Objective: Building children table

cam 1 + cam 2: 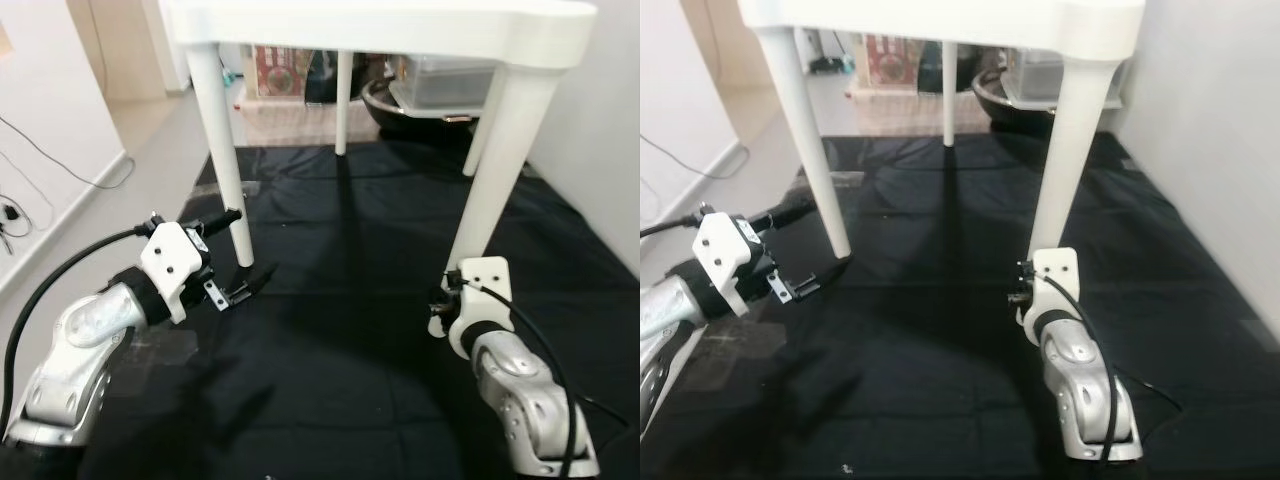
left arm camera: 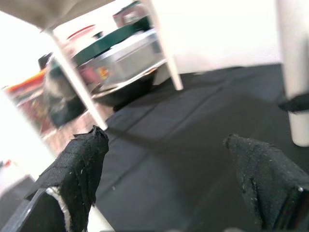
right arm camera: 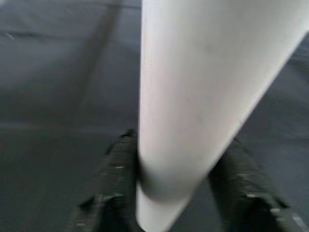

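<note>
White children's table (image 1: 400, 25) stands upright on all its legs on a black mat (image 1: 350, 330) spread over the floor; we see the tabletop's underside edge at the top of the head views.

Our right gripper (image 3: 174, 193) is down at the foot of the near right leg (image 1: 495, 170). In the right wrist view the leg fills the space between the two black fingers (image 3: 113, 179), one on each side and touching it or nearly so: we read this as a clamp on the leg, close to where it meets the mat. From the head view the right wrist's white housing sits just beside the leg's lower end.

Our left gripper (image 1: 240, 250) is near the foot of the near left leg (image 1: 222, 150), just beside it on the robot's left. One finger reaches up to the leg's side; the other points lower, toward the mat. In the left wrist view the fingers (image 2: 79, 164) stand wide apart with bare mat between them and nothing held; a white leg shows at the frame's edge, outside the gap.

Behind the table: a far leg (image 1: 343, 100), a clear lidded storage box (image 1: 445, 80), a dark bowl-shaped object (image 1: 395, 110), some coloured packaging. White wall (image 1: 600, 130) on the right. Black cable (image 1: 40, 150) trails on the pale floor at left
</note>
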Tool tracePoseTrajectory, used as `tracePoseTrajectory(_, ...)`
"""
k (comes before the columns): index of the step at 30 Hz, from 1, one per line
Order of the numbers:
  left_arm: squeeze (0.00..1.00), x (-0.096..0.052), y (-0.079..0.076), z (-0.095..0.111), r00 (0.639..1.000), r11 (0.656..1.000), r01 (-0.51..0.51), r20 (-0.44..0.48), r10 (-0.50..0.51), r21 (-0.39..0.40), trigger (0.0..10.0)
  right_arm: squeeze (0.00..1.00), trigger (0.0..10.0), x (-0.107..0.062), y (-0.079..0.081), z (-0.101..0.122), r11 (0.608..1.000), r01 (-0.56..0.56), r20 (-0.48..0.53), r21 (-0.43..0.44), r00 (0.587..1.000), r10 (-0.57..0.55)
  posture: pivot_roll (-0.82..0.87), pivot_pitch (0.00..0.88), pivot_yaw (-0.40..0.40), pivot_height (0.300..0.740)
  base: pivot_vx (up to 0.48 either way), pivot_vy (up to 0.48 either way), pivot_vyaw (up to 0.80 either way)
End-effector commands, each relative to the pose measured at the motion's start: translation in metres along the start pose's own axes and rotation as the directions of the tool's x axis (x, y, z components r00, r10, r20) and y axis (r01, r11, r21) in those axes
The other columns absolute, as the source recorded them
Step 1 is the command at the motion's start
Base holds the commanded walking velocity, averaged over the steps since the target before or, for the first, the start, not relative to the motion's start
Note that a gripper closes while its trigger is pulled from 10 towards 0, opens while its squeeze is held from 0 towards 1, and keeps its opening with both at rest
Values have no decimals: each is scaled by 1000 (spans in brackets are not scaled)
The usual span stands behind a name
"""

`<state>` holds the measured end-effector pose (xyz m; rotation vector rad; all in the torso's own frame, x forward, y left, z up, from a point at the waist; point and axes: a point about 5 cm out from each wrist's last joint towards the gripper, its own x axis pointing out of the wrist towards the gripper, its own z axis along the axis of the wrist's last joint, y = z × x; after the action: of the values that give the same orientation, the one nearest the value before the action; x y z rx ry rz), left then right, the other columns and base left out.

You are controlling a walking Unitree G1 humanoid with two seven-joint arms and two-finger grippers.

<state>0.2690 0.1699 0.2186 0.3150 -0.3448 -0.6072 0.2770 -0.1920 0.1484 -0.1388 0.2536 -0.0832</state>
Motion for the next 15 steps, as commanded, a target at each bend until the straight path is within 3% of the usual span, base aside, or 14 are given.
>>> tracePoseTrajectory(1, 0, 0, -2, 0, 1000, 1000, -24, -16, 24, 3, 10000, 553, 10000, -3, -7, 2, 999, 46, 10, -16, 999, -46, -82, 0, -48, 740, 0, 0, 0)
tracePoseTrajectory(2, 0, 0, -11, -6, 997, 997, -73, -37, 72, -40, 10000, 1000, 10000, -7, -8, 2, 999, 43, 22, -6, 999, -43, -92, 0, -43, 740, 0, 0, 0)
tracePoseTrajectory(7, 0, 1, -21, -14, 989, 986, -141, -65, 136, -93, 10000, 1000, 10000, -11, -5, 3, 1000, 26, 36, 3, 999, -26, -98, 0, -40, 740, 0, 0, 0)
tracePoseTrajectory(15, 0, 2, -29, -17, 982, 978, -178, -90, 168, -113, 10000, 1000, 10000, -11, -4, 3, 1000, 23, 35, -8, 999, -23, -101, 0, -40, 740, 0, 0, 0)
